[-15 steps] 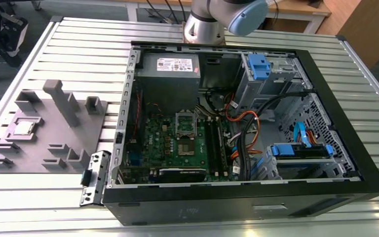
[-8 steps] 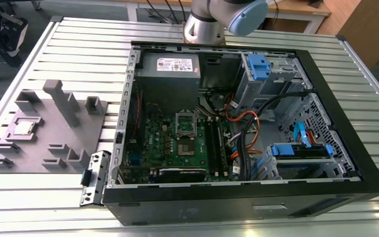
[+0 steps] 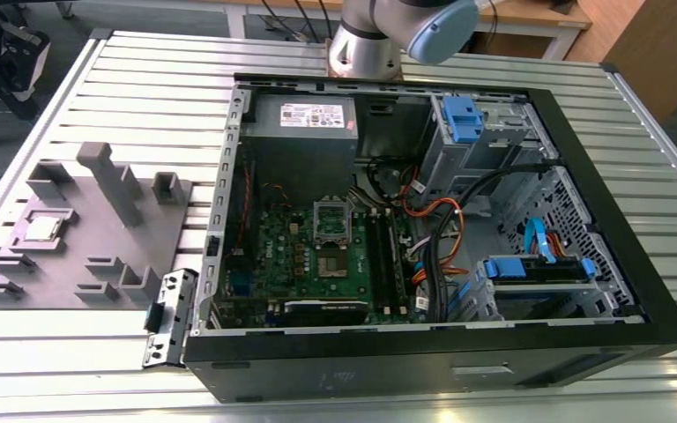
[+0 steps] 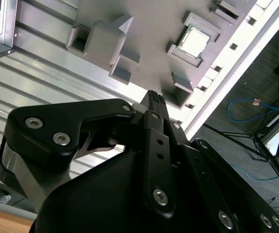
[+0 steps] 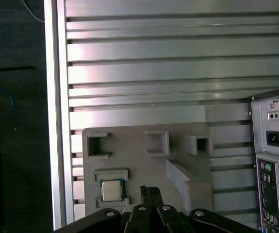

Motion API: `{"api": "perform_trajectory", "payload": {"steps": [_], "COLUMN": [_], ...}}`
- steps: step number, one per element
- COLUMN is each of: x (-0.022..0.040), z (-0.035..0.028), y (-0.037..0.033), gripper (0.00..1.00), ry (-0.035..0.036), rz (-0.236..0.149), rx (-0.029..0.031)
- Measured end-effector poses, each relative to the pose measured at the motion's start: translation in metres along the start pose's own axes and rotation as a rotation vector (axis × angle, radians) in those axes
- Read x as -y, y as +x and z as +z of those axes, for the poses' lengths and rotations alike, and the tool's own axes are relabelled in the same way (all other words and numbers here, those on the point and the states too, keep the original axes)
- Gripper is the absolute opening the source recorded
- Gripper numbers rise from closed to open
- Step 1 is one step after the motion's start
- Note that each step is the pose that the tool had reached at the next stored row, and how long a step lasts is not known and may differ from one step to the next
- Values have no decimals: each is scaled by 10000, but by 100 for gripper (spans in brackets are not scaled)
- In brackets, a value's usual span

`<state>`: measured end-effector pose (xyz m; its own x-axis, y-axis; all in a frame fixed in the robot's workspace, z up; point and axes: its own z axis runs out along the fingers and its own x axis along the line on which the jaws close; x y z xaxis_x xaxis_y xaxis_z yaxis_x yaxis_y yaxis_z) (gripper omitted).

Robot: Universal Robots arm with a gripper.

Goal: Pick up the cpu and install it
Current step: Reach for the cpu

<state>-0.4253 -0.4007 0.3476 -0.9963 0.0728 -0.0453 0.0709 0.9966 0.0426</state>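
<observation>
The cpu [image 3: 42,227] is a small silvery square lying flat in a pocket of the grey holder block [image 3: 80,256], on the table to the exterior view's left of the computer case. Both wrist views look down on the cpu [image 4: 194,41] [image 5: 111,190] in that pocket. My gripper [image 5: 150,190] [image 4: 154,95] hangs well above the block, off to one side of the cpu, with its thin black fingers pressed together and nothing held. Inside the case, the green board [image 3: 303,256] carries the socket [image 3: 331,264], and its silver frame [image 3: 331,218] is swung up.
The open black computer case [image 3: 621,264] holds a power supply [image 3: 303,116], blue drive brackets [image 3: 462,119] and loose cables [image 3: 444,229]. The holder block has upright posts [image 3: 109,181]. The case's rear panel [image 5: 275,155] stands beside the block. The slatted table's edge [image 5: 57,121] drops off to the floor.
</observation>
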Motion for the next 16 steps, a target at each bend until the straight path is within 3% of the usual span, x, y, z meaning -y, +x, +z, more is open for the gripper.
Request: {"api": "perform_trajectory", "payload": {"steps": [5,16], "x": [4,45], "z": [34,224], "y": [34,211], "gripper": [11,11], "ry": [1,0], "rz": [0,-8], "rx": [-1,-1]}}
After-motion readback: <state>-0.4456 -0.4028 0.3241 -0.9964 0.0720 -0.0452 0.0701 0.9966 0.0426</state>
